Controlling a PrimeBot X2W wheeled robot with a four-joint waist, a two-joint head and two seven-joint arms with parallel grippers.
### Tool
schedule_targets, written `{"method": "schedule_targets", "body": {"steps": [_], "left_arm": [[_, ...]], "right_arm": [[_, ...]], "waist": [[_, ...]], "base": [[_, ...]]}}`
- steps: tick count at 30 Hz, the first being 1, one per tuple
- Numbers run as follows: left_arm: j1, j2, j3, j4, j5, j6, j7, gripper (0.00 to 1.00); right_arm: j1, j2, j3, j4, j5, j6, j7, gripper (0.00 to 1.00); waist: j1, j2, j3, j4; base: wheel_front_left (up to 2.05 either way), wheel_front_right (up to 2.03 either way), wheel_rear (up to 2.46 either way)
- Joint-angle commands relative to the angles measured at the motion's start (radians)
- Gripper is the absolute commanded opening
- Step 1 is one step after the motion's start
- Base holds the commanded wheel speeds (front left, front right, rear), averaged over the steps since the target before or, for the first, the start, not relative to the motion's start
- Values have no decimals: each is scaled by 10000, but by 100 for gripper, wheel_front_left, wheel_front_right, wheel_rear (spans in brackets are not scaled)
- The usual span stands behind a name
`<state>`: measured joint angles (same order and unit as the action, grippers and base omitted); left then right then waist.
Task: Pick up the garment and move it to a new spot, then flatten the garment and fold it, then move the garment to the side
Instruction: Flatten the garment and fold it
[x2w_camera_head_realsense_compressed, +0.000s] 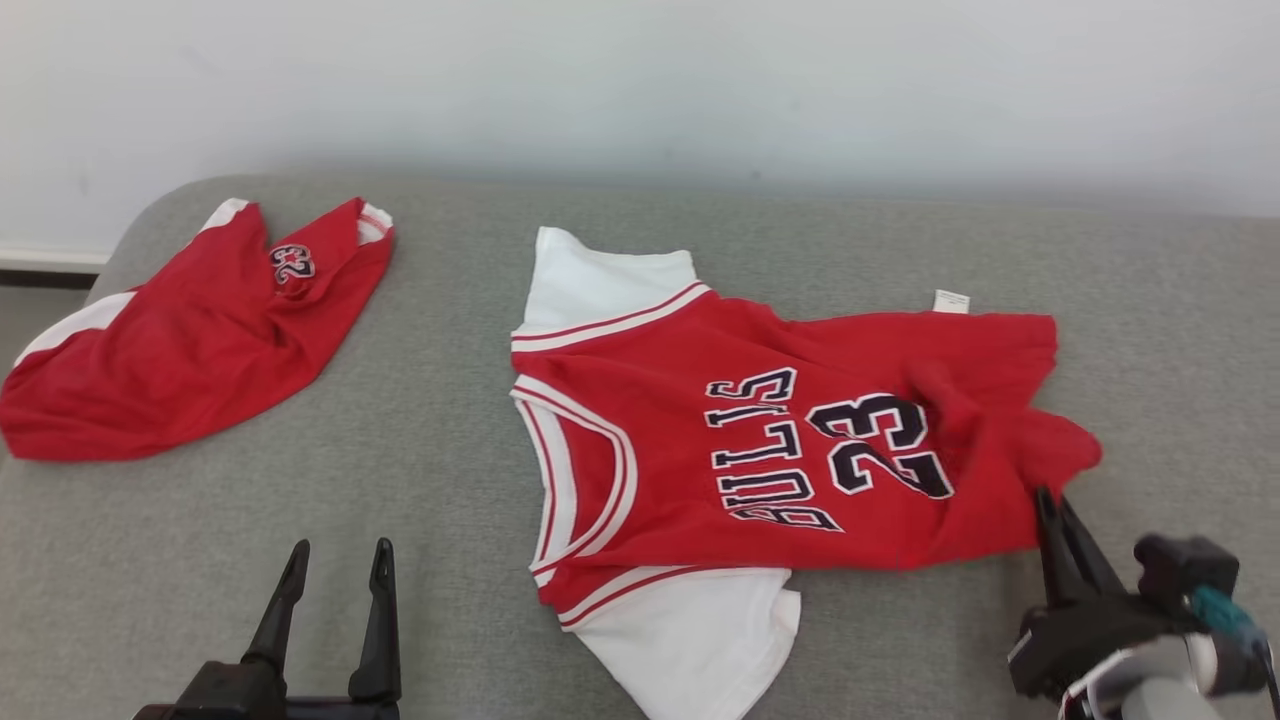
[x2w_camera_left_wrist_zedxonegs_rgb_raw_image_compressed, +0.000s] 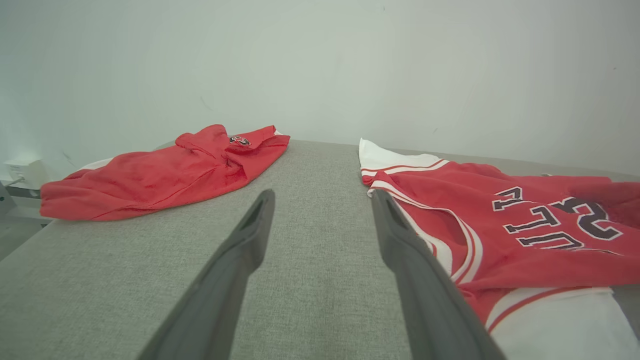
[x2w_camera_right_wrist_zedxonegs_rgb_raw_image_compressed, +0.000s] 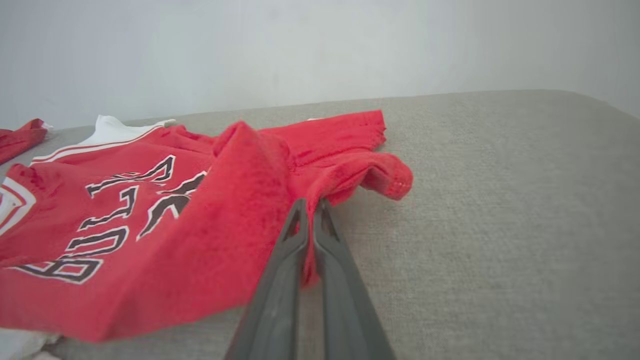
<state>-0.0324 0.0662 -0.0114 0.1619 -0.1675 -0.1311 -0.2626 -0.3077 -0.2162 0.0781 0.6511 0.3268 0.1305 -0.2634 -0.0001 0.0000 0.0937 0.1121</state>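
Closest to the lens in the head view, the left gripper (x2w_camera_head_realsense_compressed: 340, 548) is seen at the lower left with its two dark fingers spread wide. Nothing is held, and bare grey cushion (x2w_camera_head_realsense_compressed: 450, 470) is visible between them. At the lower right, the right gripper (x2w_camera_head_realsense_compressed: 1047, 498) is squeezed together, its tips set against the near hem corner of the jersey (x2w_camera_head_realsense_compressed: 760, 430). The jersey is laid out sideways mid-cushion, neck toward the left and hem toward the right, with the "BULLS 23" print face up and the cloth bunched by the pinch. A second red garment (x2w_camera_head_realsense_compressed: 200, 340) is crumpled at the far left, well apart from both grippers. In the left wrist view, the left gripper (x2w_camera_left_wrist_zedxonegs_rgb_raw_image_compressed: 322, 197) is again shown wide apart over bare cushion. The jersey's (x2w_camera_left_wrist_zedxonegs_rgb_raw_image_compressed: 500, 225) striped neckline is just beside the finger on that view's right, though whether it's touched can't be told. The second red garment (x2w_camera_left_wrist_zedxonegs_rgb_raw_image_compressed: 160, 175) is seen farther back on the other side. The actual grip is made clear in the right wrist view. The right gripper (x2w_camera_right_wrist_zedxonegs_rgb_raw_image_compressed: 311, 205) is clamped onto the jersey (x2w_camera_right_wrist_zedxonegs_rgb_raw_image_compressed: 175, 215), a sliver of red fabric is caught between the fingers, and the hem is pulled into a raised, rumpled fold right at the tips.
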Motion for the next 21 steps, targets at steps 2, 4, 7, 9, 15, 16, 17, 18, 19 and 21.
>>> {"method": "schedule_targets", "body": {"steps": [2, 4, 7, 9, 15, 16, 17, 18, 19, 21], "left_arm": [[108, -39, 41, -56, -4, 17, -35, 100], [87, -51, 14, -80, 9, 17, -33, 100], [4, -47, -6, -77, 22, 17, -33, 100], [-17, -41, 22, -91, 44, 17, -33, 100], [198, -68, 111, -148, 134, 17, -33, 100], [248, -68, 140, -152, 146, 17, -33, 100], [276, -63, 161, -155, 145, 17, -33, 100], [306, -46, 210, -159, 144, 17, -33, 100], [339, -33, 229, -169, 151, 17, -33, 100], [400, -12, 299, -215, 185, 17, -33, 100]], "right_arm": [[590, 159, -340, -459, -208, 6, -7, 0], [1038, 301, -688, -903, -406, 6, 76, 0], [1694, 633, -1154, -1639, -690, 6, 321, 0], [2087, 836, -1431, -2107, -842, 6, 508, 0], [2887, 1212, -1880, -3117, -1165, 6, 863, 100], [2966, 1247, -1955, -3251, -1201, 6, 868, 100], [3039, 1265, -2005, -3398, -1244, 6, 857, 100], [3108, 1289, -2027, -3533, -1276, 6, 845, 100], [3171, 1311, -2064, -3682, -1300, 6, 823, 100], [3241, 1318, -2112, -3998, -1459, 6, 763, 100]], "waist": [[1, 0, -88, -347], [1, 0, -46, -446], [1, 0, -6, -552], [1, 0, -17, -619], [1, 0, -160, -788], [1, 0, -202, -820], [1, 0, -233, -848], [1, 0, -278, -884], [1, 0, -312, -909], [1, 0, -379, -962]], "base": [[0, 0, 0], [0, 0, 0], [0, 0, 0], [0, 0, 0], [0, 0, 0], [0, 0, 0], [0, 0, 0], [0, 0, 0], [0, 0, 0], [0, 0, 0]]}}
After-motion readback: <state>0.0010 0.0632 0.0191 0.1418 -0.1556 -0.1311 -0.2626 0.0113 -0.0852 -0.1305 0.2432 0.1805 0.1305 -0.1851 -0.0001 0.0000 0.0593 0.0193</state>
